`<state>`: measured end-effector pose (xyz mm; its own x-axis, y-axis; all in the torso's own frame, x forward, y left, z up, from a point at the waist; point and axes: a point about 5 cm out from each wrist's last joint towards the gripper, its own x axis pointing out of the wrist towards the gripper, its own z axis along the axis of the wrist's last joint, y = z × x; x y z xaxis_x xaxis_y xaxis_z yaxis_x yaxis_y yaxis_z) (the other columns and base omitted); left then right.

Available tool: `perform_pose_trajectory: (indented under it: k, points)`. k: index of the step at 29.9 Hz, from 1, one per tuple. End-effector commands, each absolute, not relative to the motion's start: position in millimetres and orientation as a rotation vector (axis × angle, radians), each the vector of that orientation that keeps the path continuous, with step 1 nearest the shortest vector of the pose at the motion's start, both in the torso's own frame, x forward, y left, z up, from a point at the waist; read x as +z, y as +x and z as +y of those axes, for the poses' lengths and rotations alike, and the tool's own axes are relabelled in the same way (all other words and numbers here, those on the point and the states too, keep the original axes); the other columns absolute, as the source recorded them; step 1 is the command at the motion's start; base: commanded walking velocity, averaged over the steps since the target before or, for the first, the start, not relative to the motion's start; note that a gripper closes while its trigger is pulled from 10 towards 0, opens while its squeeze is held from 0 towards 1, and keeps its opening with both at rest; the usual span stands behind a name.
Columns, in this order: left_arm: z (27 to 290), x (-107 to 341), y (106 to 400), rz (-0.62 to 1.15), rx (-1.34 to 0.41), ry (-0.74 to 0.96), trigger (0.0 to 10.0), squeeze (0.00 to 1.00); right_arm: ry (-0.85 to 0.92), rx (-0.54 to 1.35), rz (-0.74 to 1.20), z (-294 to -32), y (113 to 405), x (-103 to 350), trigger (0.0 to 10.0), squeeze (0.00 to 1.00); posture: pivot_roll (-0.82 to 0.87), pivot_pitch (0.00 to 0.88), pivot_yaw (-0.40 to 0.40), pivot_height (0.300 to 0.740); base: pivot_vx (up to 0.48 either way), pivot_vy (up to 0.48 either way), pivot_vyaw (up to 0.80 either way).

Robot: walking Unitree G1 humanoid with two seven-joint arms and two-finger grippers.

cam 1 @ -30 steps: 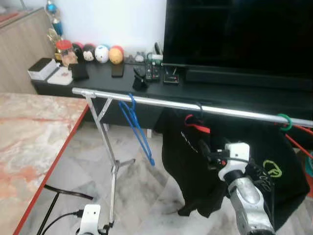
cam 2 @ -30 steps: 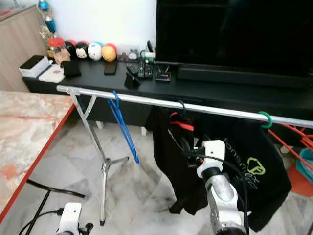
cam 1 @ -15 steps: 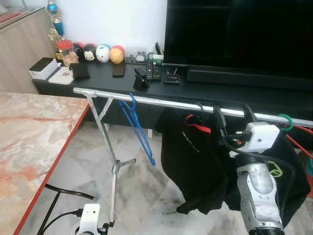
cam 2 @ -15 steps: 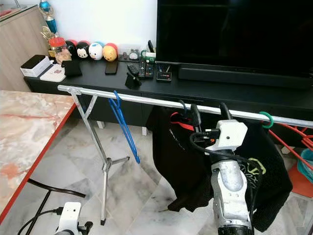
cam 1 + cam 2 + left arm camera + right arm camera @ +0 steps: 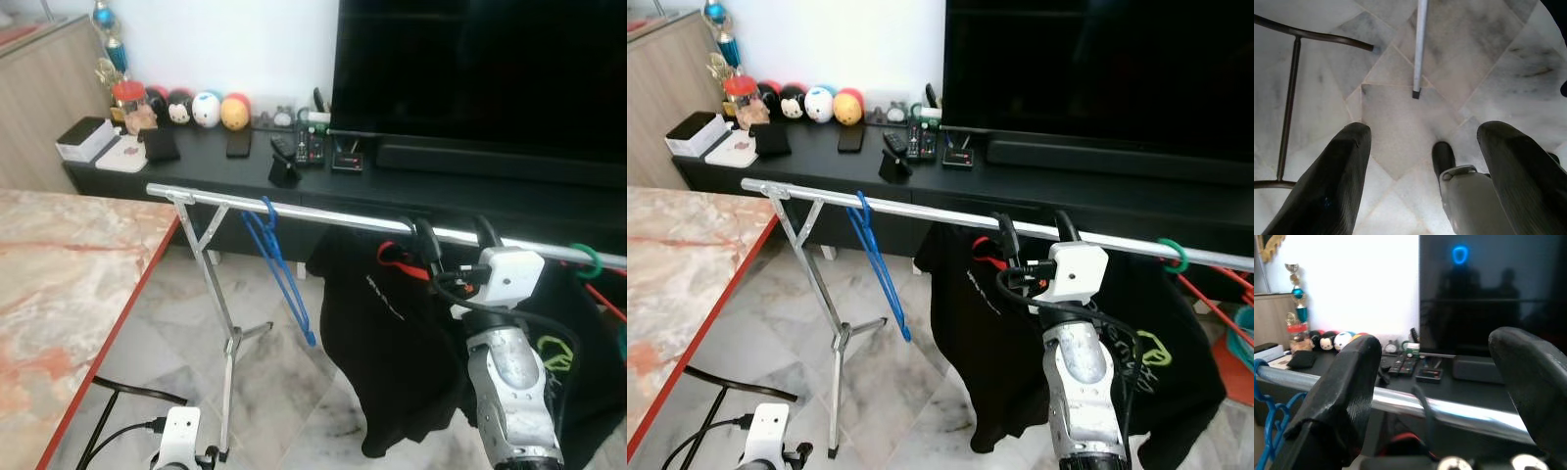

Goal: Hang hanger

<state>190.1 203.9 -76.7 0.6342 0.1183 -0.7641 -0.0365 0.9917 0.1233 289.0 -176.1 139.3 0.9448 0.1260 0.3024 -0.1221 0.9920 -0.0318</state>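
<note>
Clothes rail: a silver bar on a crossed folding leg, standing on the marble floor in front of the black TV cabinet; serving here as the landmark.

Black hanger: its hook is sitting over the rail about midway along; a black shirt with a red neck trim is hanging from it below the rail.

Right gripper: raised to the rail just beside the black hanger's hook; its two fingers are standing spread apart, gripping nothing, with the rail crossing between them in the right wrist view; whether the fingers are touching the rail cannot be told.

Blue hanger: bare, hanging from the rail near its leg end, well apart from the gripper.

Green hanger hook: looped over the rail toward its far right end, beyond the gripper.

Left gripper: hanging low beside the rail's leg, pointing at the floor; fingers spread wide and empty; the foot of the rail's leg is showing beyond them.

Television: a dark screen standing on the cabinet behind the rail; round toy figures are lining the cabinet top behind the rail's leg end.

Marble table with a red edge: lying left of the rail's leg.
</note>
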Motion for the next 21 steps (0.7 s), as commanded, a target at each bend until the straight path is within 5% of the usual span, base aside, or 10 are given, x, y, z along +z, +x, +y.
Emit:
perform_pose_trajectory:
  k: [1,13,21]
  points:
    - [203,-77,190,0.884,0.088,0.103,10.0,0.00,-0.019,0.124,-0.339,-178,289,148,10.0,0.00,-0.04,0.000,-0.005,0.740,0.277,0.000,0.00]
    - [204,-78,188,0.886,0.091,0.107,10.0,0.00,-0.030,0.122,-0.349,-179,281,153,10.0,0.00,-0.04,0.000,-0.005,0.740,0.043,0.000,0.00]
    - [207,-80,183,0.904,0.094,0.113,10.0,0.00,-0.121,0.182,-0.198,-191,239,143,10.0,0.00,-0.05,0.002,-0.006,0.740,0.000,0.000,0.00]
